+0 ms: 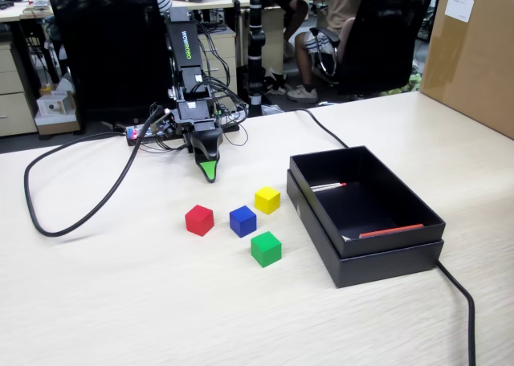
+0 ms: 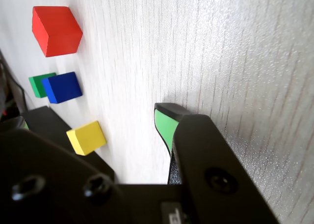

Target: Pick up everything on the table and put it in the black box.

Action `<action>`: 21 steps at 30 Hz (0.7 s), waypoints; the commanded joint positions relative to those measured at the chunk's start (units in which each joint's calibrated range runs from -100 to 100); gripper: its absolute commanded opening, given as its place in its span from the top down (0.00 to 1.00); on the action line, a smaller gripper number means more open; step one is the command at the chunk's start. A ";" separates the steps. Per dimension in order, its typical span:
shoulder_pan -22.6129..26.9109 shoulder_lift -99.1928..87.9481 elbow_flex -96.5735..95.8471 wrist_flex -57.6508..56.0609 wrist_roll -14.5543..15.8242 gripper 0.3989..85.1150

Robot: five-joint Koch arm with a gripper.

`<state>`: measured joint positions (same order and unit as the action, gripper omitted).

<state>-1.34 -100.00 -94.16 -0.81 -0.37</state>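
Black box (image 1: 377, 258) pens, fixed view only

Arm folded low, tool (image 1: 209, 173) pointing down, empty.

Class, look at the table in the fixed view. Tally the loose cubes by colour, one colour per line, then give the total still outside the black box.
Red cube: 1
Blue cube: 1
Yellow cube: 1
Green cube: 1
Total: 4 cubes, all on the table and outside the black box.
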 commanded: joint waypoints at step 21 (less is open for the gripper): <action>-2.34 3.33 5.22 -6.23 0.93 0.44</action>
<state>-2.66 -99.87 -93.34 -0.97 -0.12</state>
